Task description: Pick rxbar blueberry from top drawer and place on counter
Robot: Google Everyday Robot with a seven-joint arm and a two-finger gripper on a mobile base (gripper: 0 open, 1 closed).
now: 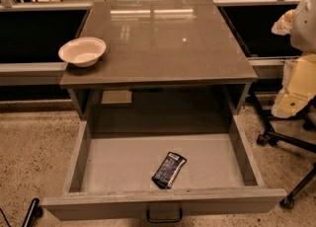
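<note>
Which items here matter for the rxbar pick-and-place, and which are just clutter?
Job:
- rxbar blueberry, lying on the floor of the open top drawer
- counter
- hand, at the right edge, beside the counter and clear of the drawer

Lying about:
- white bowl, on the counter's left edge
- wheeled chair base, on the floor at right

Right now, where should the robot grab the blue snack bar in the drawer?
Probably across the two long edges of the rxbar blueberry, at mid-length, coming straight down: it lies flat and slanted on the top drawer floor. The gripper hangs off to the right.
</note>
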